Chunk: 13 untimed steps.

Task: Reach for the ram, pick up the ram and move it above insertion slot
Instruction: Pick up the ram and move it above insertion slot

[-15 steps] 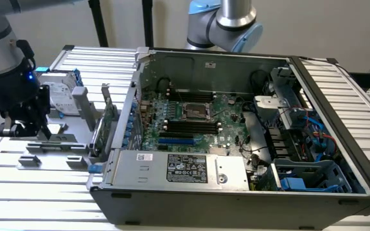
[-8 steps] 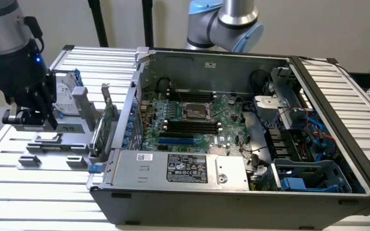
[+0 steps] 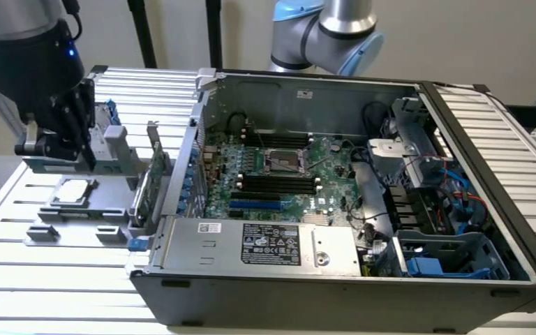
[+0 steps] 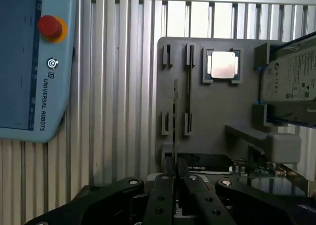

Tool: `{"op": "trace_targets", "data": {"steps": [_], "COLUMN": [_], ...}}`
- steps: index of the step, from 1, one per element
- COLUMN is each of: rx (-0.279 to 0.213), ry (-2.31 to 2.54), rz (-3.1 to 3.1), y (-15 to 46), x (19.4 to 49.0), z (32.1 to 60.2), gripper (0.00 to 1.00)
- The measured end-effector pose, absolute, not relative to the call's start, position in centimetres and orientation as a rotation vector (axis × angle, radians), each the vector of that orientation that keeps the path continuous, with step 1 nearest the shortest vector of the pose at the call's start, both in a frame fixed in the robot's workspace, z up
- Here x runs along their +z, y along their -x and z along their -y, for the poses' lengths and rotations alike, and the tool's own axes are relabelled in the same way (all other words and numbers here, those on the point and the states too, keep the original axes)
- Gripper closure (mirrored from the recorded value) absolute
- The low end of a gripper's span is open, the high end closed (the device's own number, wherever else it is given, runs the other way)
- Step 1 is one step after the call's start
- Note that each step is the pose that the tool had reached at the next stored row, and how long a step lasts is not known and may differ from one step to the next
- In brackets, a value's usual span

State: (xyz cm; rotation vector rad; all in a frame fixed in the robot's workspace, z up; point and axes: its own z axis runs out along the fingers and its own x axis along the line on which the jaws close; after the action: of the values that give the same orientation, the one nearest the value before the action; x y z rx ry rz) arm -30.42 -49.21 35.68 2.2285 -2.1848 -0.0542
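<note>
The ram (image 4: 175, 116) is a thin stick seen edge-on, reaching out from my gripper (image 4: 176, 178) over the grey holder tray (image 4: 212, 116). The two black fingers (image 4: 162, 195) are closed onto the stick's near end. In the exterior view my gripper (image 3: 80, 150) hangs over the same tray (image 3: 109, 213), at the exterior view's left of the open computer case (image 3: 343, 279). The motherboard's black insertion slots (image 3: 278, 185) lie inside the case, well off to the exterior view's right of the gripper.
The tray also carries a silver processor (image 4: 222, 65), a hard drive (image 4: 291, 81) and a green card with a metal bracket (image 3: 151, 174). A teach pendant (image 4: 29, 62) lies on the slatted table (image 4: 123, 111). A second arm (image 3: 329, 35) stands behind the case.
</note>
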Motion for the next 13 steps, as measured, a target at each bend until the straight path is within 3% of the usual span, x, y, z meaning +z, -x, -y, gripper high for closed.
{"op": "trace_targets", "data": {"steps": [13], "rx": [-0.086], "ry": [-2.241], "rz": [2.190], "y": [24.6], "x": [40.0], "z": [49.2], "gripper": [0.87]}}
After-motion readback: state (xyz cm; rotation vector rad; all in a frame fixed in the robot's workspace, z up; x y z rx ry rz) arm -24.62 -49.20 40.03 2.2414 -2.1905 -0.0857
